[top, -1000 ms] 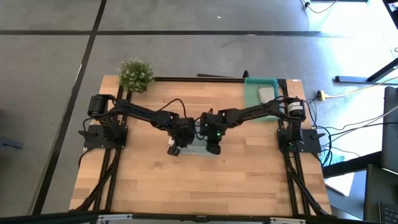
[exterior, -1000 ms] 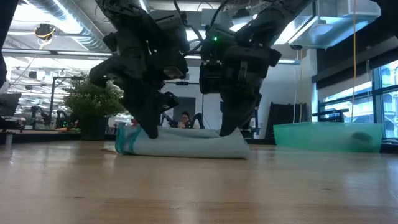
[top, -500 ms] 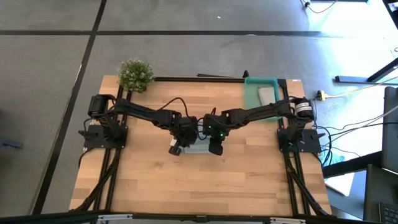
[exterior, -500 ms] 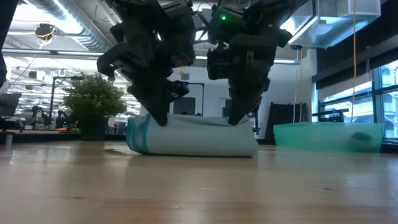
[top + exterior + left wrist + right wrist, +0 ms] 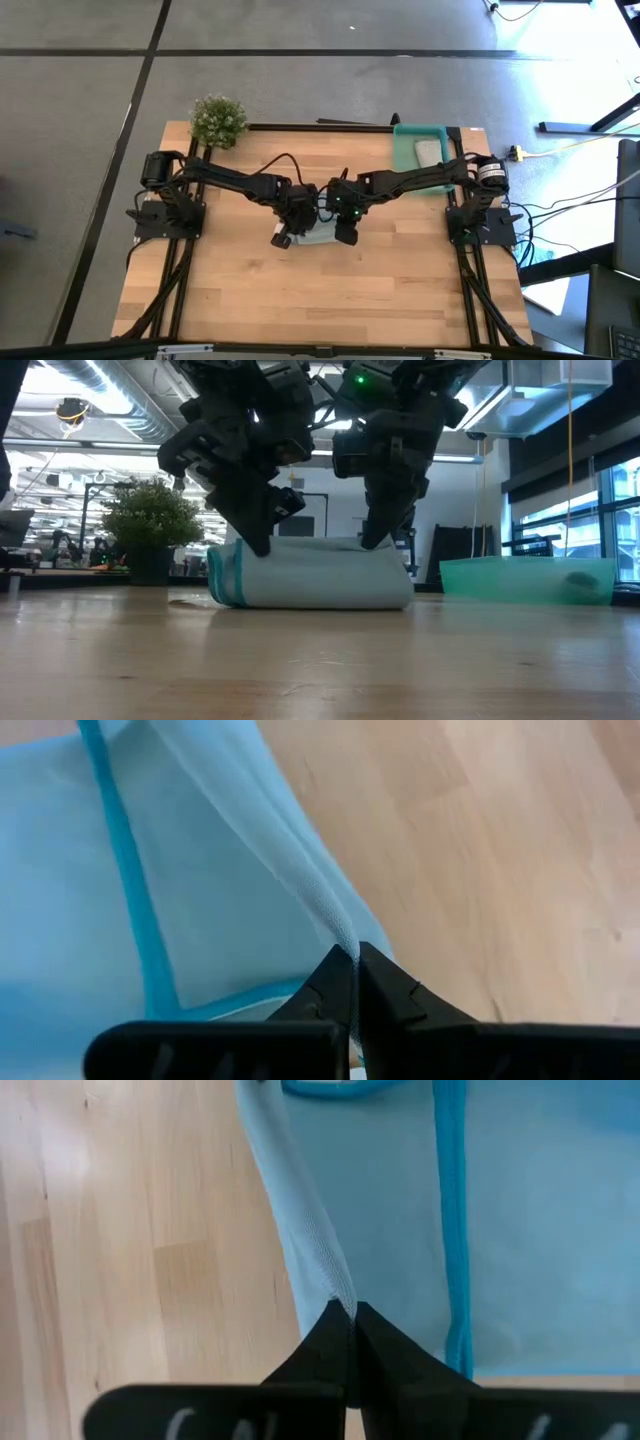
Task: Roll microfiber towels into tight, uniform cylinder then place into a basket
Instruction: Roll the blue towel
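Left claw (image 5: 352,958) clenched on blue towel (image 5: 310,572) edge; right claw (image 5: 350,1315) clenched on same edge. Towel mid-worktop (image 5: 240,290), partly rolled. Basket (image 5: 405,150) at far right corner.

I'm rolling the light blue towel (image 5: 312,573) farther over itself: it is standing taller and rounder than a second ago. I'm bringing the left tool (image 5: 262,546) and right tool (image 5: 372,540) higher and a little closer together (both pinched on the cloth's edge), and the roll is shifting slightly toward the counter's far side.
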Robot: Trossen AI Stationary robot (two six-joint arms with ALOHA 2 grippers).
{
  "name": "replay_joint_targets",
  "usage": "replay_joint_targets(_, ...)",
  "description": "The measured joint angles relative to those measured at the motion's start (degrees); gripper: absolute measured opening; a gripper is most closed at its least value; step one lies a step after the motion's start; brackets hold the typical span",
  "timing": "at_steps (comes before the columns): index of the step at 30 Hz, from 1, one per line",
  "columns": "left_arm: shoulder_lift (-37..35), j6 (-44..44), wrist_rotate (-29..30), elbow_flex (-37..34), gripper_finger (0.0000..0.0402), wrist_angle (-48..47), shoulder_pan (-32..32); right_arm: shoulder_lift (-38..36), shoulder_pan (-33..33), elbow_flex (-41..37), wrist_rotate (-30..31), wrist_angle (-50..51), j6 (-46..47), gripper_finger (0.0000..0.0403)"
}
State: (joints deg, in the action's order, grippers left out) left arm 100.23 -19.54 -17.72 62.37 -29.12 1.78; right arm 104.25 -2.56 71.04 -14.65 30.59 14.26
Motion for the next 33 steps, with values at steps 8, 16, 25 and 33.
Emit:
replay_joint_targets(8, 0.08, 4.05, -0.64, 0.0, 0.0, 0.67, -1.4, -0.02, -2.21, 1.28, 2.73, -1.01, 1.97, 0.0007)
replay_joint_targets(16, -0.07, 6.03, -0.36, 0.07, 0.0, 0.53, -1.3, -0.2, -2.5, 5.57, 2.81, 3.67, -2.47, 0.0007)
replay_joint_targets(25, -0.11, 8.85, 0.36, 0.08, 0.0, 1.04, -1.44, -0.2, -3.13, 7.43, 4.51, 7.22, -2.84, 0.0007)
replay_joint_targets(33, -4.66, 10.07, 3.75, -0.33, 0.0, -0.47, -0.85, 0.29, -3.25, 5.48, 2.97, 4.88, -4.29, 0.0007)
